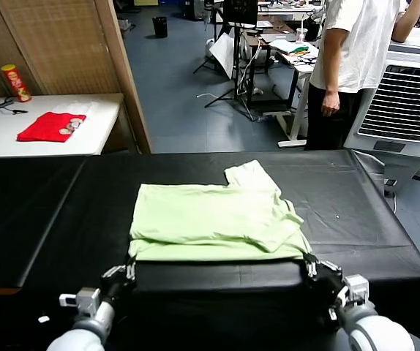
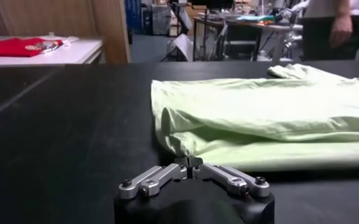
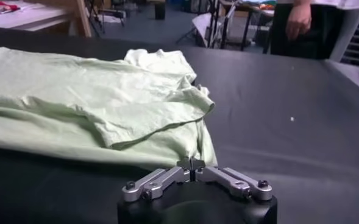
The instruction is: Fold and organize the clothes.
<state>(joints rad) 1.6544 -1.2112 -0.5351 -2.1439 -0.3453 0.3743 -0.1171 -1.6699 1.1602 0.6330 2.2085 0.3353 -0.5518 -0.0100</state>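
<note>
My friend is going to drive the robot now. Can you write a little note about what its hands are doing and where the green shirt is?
Left gripper: shut, holding the near left corner of the pale light-green cotton T-shirt.
Right gripper: shut, holding the shirt's near right corner.
Shirt: lies in the middle of the black table, partly folded, layers doubled over, one sleeve poking out on the far side.
Done: a first fold, by the look of it.
Left: probably more folds and tidying the sleeve.

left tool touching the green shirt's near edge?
Yes. Left wrist view: left tool, fingers closed, meets the T-shirt hem.
</note>
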